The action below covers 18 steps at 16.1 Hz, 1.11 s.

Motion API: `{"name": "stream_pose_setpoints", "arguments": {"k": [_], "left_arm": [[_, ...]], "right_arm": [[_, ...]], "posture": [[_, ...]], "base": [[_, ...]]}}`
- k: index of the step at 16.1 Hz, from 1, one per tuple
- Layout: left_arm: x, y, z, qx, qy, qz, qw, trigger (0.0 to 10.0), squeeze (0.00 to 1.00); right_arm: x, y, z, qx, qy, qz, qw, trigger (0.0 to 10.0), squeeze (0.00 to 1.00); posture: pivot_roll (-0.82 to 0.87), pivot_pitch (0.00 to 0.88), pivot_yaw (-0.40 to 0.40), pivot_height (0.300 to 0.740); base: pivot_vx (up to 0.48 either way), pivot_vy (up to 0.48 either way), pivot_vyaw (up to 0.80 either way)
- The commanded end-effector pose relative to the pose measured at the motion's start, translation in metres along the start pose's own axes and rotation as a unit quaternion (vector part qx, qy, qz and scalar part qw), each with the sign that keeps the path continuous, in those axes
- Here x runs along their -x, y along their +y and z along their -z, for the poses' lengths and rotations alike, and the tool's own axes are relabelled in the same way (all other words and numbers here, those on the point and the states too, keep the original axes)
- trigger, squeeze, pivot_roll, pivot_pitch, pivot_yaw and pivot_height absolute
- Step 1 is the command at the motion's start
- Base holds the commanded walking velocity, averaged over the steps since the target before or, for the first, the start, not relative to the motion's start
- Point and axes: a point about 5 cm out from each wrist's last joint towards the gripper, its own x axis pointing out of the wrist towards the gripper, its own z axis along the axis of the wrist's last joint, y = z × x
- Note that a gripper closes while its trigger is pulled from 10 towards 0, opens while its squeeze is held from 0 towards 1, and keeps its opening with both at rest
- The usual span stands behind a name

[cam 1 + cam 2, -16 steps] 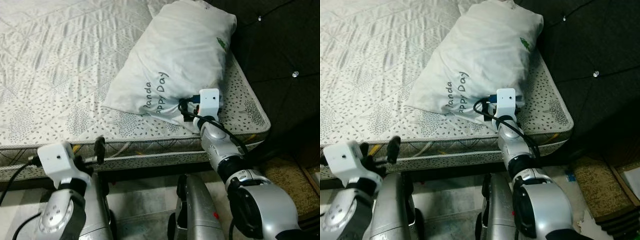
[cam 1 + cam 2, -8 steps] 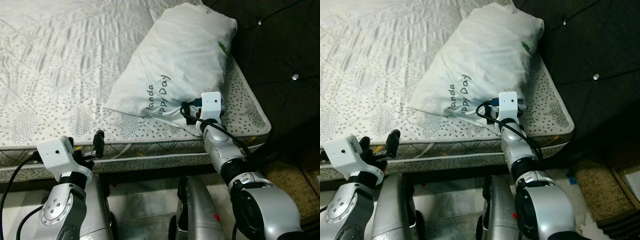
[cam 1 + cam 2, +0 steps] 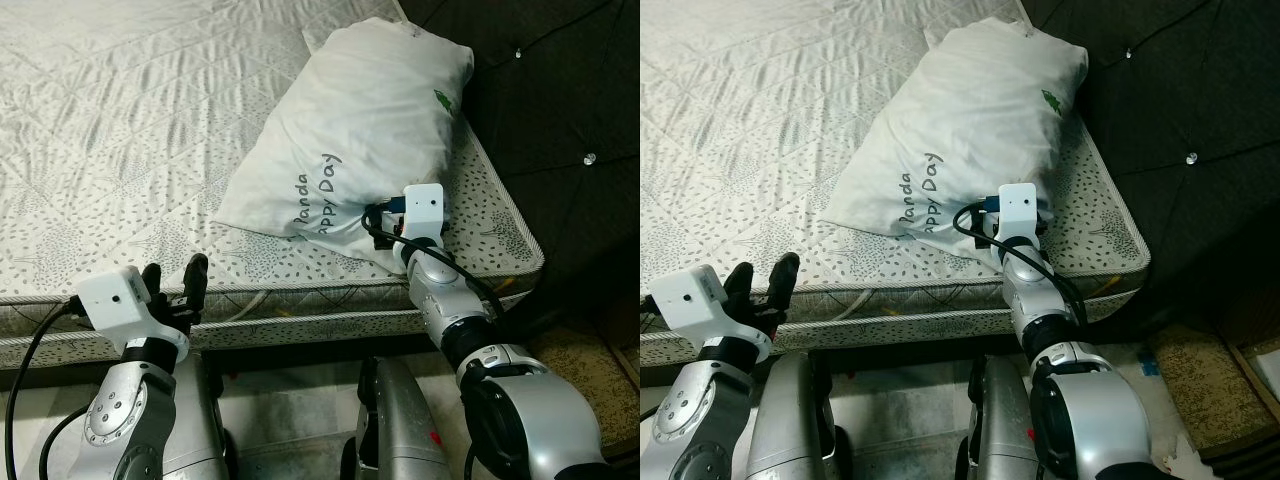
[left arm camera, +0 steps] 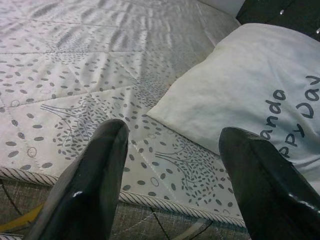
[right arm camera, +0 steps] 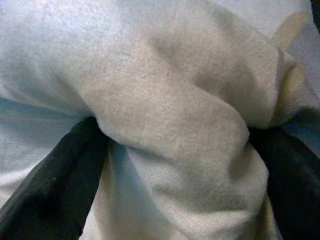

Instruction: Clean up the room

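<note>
Even indoor light falls bright on the bed [image 3: 120,150], while the headboard [image 3: 560,90] stays dark. The eye views are sharp. In the right wrist view the pillow [image 5: 165,125] sits close, soft and dim.

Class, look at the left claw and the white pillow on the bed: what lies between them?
Only bare patterned mattress lies between the open left claw and the pillow, as the left wrist view shows. The right claw pinches the pillow.

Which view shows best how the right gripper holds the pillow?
The right wrist view: both black fingers pinch a fold of the pillow. In the eye views the right gripper is mostly hidden behind its wrist camera.
</note>
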Motion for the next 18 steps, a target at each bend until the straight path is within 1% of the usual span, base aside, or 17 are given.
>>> {"name": "stream_pose_setpoints", "arguments": {"k": [1, 2, 3, 6, 7, 8, 9, 10, 11, 12, 13, 14, 15, 16, 17, 18], "left_arm": [[-0.001, 0.003, 0.006, -0.011, 0.024, -0.016, 1.0, 10.0, 0.0], [-0.001, 0.003, 0.007, -0.001, 0.022, -0.016, 1.0, 10.0, 0.36], [-0.001, 0.002, 0.006, 0.012, 0.017, -0.01, 1.0, 10.0, 1.0], [0.001, 0.001, 0.006, 0.013, 0.02, -0.011, 1.0, 10.0, 1.0], [0.001, 0.001, 0.006, 0.013, 0.02, -0.009, 1.0, 10.0, 1.0], [0.002, 0.001, 0.007, 0.012, 0.022, -0.011, 1.0, 10.0, 1.0], [0.002, 0.001, 0.008, 0.01, 0.027, -0.011, 1.0, 10.0, 1.0], [0.002, 0.001, 0.009, 0.009, 0.029, -0.011, 0.999, 10.0, 1.0], [0.002, 0.0, 0.01, 0.008, 0.035, -0.005, 0.999, 10.0, 0.87], [0.003, -0.003, 0.011, 0.01, 0.04, 0.003, 0.999, 10.0, 0.0], [0.006, -0.005, 0.013, 0.012, 0.046, 0.012, 0.999, 10.0, 0.0], [0.008, -0.004, 0.015, 0.011, 0.05, 0.013, 0.999, 10.0, 0.0], [0.008, -0.004, 0.016, 0.01, 0.052, 0.012, 0.999, 10.0, 0.0], [0.008, -0.004, 0.016, 0.016, 0.051, 0.013, 0.999, 10.0, 0.31], [0.008, -0.004, 0.016, 0.02, 0.048, 0.016, 0.998, 10.0, 1.0], [0.007, -0.006, 0.015, 0.023, 0.045, 0.02, 0.999, 10.0, 1.0]], "right_arm": [[-0.001, -0.006, -0.002, 0.001, 0.0, 0.011, 1.0, 10.0, 0.0], [0.0, -0.007, -0.001, -0.004, -0.001, 0.012, 1.0, 10.0, 0.0], [0.0, -0.008, -0.002, -0.011, -0.006, 0.015, 1.0, 10.0, 1.0], [0.0, -0.018, -0.011, -0.011, -0.036, 0.046, 0.998, 10.0, 1.0], [0.0, -0.022, -0.011, -0.015, -0.032, 0.049, 0.998, 10.0, 1.0], [0.002, -0.025, -0.005, -0.017, -0.021, 0.045, 0.999, 10.0, 1.0], [0.003, -0.025, -0.002, -0.016, -0.019, 0.039, 0.999, 10.0, 0.0], [0.004, -0.025, -0.001, -0.015, -0.019, 0.036, 0.999, 10.0, 0.0], [0.007, -0.026, 0.003, -0.029, -0.02, 0.031, 0.999, 10.0, 0.0], [0.012, -0.026, 0.004, -0.046, -0.032, 0.024, 0.998, 10.0, 0.0], [0.02, -0.026, 0.002, -0.062, -0.055, 0.009, 0.997, 10.0, 0.0], [0.028, -0.028, 0.003, -0.066, -0.061, 0.002, 0.996, 0.0, 0.0], [0.035, -0.03, 0.005, -0.066, -0.063, -0.007, 0.996, 0.0, 0.0], [0.039, -0.032, 0.007, -0.06, -0.06, -0.01, 0.996, 0.0, 0.0], [0.043, -0.034, 0.01, -0.063, -0.06, -0.012, 0.996, 0.0, 0.0], [0.048, -0.036, 0.012, -0.064, -0.062, -0.015, 0.996, 0.0, 0.0]], "posture": [[0.05, 0.119, -0.092, 0.529], [0.05, 0.119, -0.092, 0.529], [0.06, 0.119, -0.092, 0.529], [0.06, 0.123, -0.093, 0.529], [0.06, 0.123, -0.094, 0.529], [0.06, 0.12, -0.095, 0.529], [0.05, 0.12, -0.095, 0.529], [0.05, 0.12, -0.095, 0.529], [0.05, 0.114, -0.095, 0.529], [0.05, 0.109, -0.094, 0.529], [0.05, 0.105, -0.092, 0.529], [0.04, 0.096, -0.087, 0.529], [0.03, 0.093, -0.085, 0.529], [0.03, 0.087, -0.082, 0.529], [0.03, 0.082, -0.08, 0.529], [0.03, 0.071, -0.079, 0.529]], "base": [[0.0, 0.0, 0.0], [0.0, 0.0, 0.0], [0.0, 0.0, 0.0], [0.0, 0.0, 0.0], [0.0, 0.0, 0.0], [0.0, 0.0, 0.0], [0.0, 0.0, 0.0], [0.0, 0.0, 0.0], [0.0, 0.0, 0.0], [0.0, 0.0, 0.0], [0.0, 0.0, 0.0], [0.0, 0.0, 0.0], [0.0, 0.0, 0.0], [0.0, 0.0, 0.0], [0.0, 0.0, 0.0], [0.0, 0.0, 0.0]]}}
